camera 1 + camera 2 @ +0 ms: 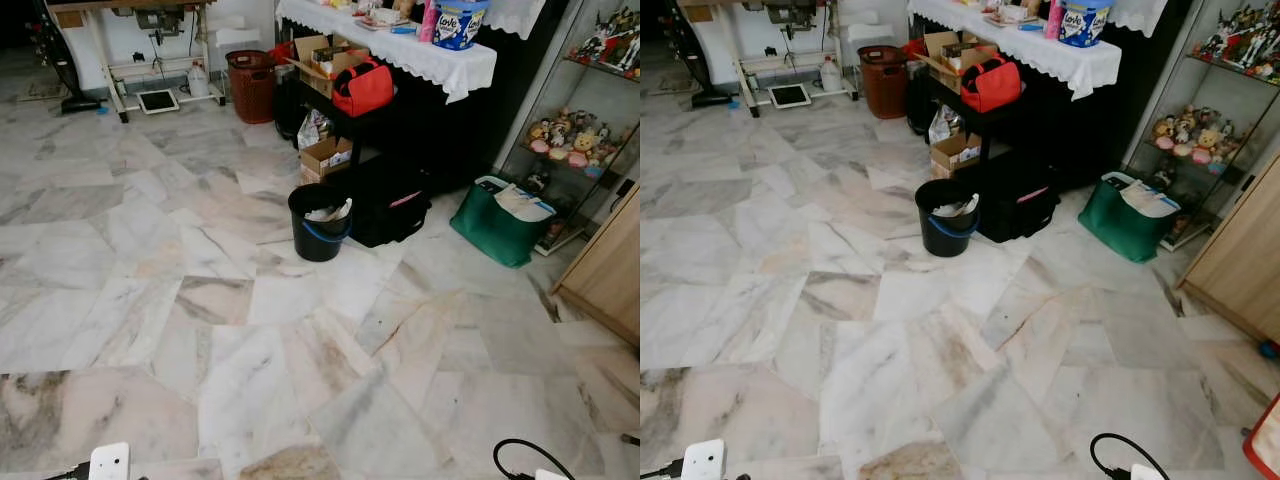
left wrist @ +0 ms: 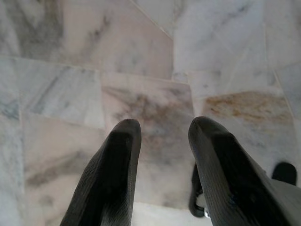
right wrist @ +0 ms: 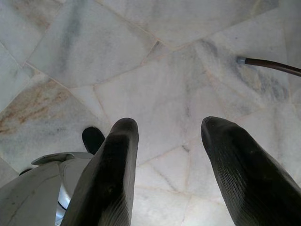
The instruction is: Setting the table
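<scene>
A table (image 1: 440, 55) with a white lace cloth stands at the far side of the room, carrying a blue and white tub (image 1: 459, 22) and other small items. Both arms hang low over the marble floor. In the left wrist view my left gripper (image 2: 162, 129) is open, its two black fingers apart with only floor tile between them. In the right wrist view my right gripper (image 3: 167, 127) is open too, pointing down at bare marble, with part of my own pale body (image 3: 42, 188) beside it.
A black bucket (image 1: 319, 222) and a black bag (image 1: 390, 200) sit on the floor before the table. A green bag (image 1: 497, 222) leans by a shelf of figurines (image 1: 565, 140). A red bin (image 1: 252, 85), cardboard boxes (image 1: 325, 155) and a wooden cabinet (image 1: 610, 265) stand around.
</scene>
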